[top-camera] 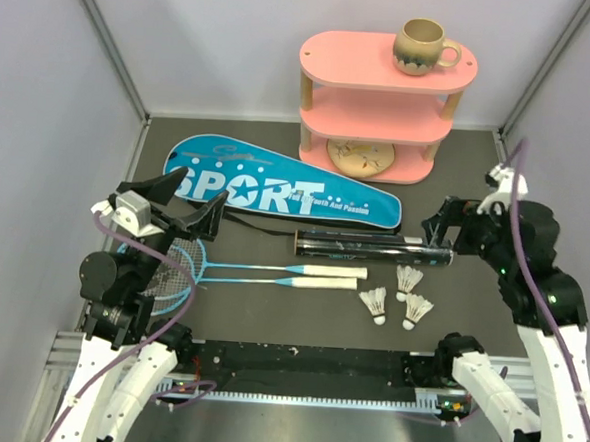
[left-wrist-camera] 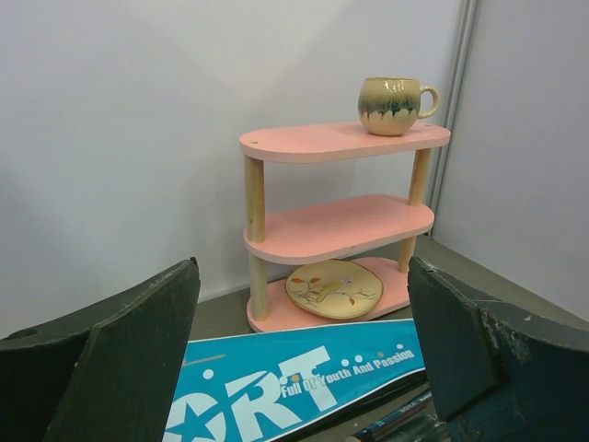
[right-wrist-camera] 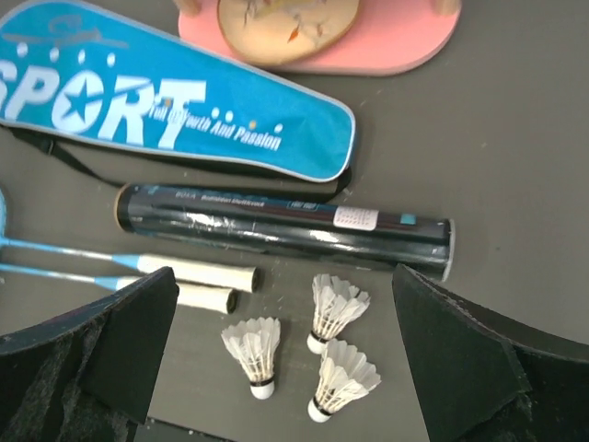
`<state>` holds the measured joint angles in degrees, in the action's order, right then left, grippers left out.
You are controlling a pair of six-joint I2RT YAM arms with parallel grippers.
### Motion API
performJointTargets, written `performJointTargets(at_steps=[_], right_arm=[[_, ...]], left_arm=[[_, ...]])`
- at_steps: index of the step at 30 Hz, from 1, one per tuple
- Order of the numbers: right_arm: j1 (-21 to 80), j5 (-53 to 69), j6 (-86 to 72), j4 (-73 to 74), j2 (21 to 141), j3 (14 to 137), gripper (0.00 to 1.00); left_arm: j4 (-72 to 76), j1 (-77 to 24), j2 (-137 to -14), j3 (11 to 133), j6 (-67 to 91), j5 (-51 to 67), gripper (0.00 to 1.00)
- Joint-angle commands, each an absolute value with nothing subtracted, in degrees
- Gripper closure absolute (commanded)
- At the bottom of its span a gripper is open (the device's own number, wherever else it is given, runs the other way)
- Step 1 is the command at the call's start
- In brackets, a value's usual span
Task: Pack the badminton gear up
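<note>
The blue "SPORT" cover [top-camera: 277,190] lies at the back of the table, also in the left wrist view [left-wrist-camera: 294,387] and the right wrist view [right-wrist-camera: 166,106]. The long black tube [top-camera: 373,250] lies in front of it [right-wrist-camera: 285,226]. Two light-blue rackets [top-camera: 272,274] lie side by side, white handles [right-wrist-camera: 198,273] toward the middle. Three white shuttlecocks [top-camera: 396,295] stand near the tube's right half [right-wrist-camera: 336,308]. My left gripper [top-camera: 188,206] is open and empty above the racket heads. My right gripper [top-camera: 447,225] is open and empty above the tube's right end.
A pink three-tier shelf [top-camera: 383,96] stands at the back, with a beige mug [top-camera: 424,46] on top and a painted plate [top-camera: 360,156] on the bottom tier. Grey walls close in on three sides.
</note>
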<state>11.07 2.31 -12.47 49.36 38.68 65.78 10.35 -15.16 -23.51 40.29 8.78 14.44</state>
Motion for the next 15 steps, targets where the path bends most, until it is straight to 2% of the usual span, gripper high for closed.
performJointTargets(at_steps=[1,4,10,15], right_arm=[[10.8,10.4,-9.0,48.4,45.8,64.9,0.01],[12.5,12.5,-7.0,44.9,50.5,63.3,0.01],[28.0,1.5,-0.9,40.7,61.1,63.5,0.01],[39.1,-2.6,8.2,38.8,72.1,65.1,0.02]], left_arm=[[10.4,-16.5,-23.0,42.7,6.3,11.9,0.02],[8.4,-18.4,-22.2,43.4,3.3,8.0,0.02],[8.1,-21.1,-20.9,43.1,1.9,4.0,0.02],[8.2,-22.6,-20.8,42.9,1.8,2.9,0.02]])
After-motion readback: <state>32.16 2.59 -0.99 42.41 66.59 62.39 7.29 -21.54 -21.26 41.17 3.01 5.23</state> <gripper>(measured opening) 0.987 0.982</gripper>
